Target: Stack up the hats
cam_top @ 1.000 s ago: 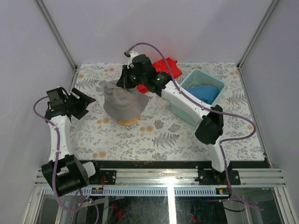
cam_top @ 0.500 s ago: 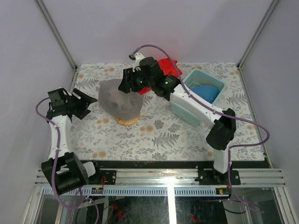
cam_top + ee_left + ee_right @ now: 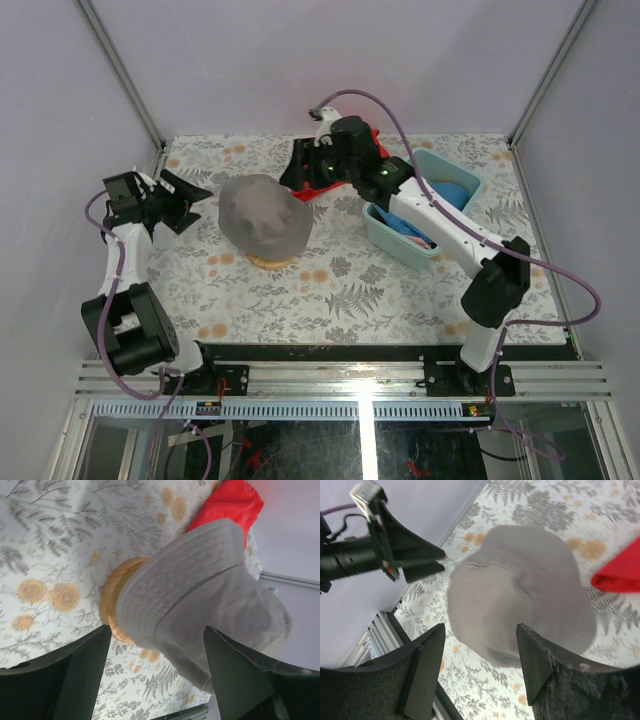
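Since the earlier frames the right gripper has released the grey hat and drawn back toward the red cloth. The hat now sits draped over the wooden stand. Right fingers wide apart, empty, clear of the hat. Left gripper, likewise wide and empty, hovers left of the hat. A blue hat lies in the teal bin.

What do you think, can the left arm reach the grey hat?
Probably yes. The left gripper is open and faces the grey hat on the wooden stand; only patterned table lies between them.
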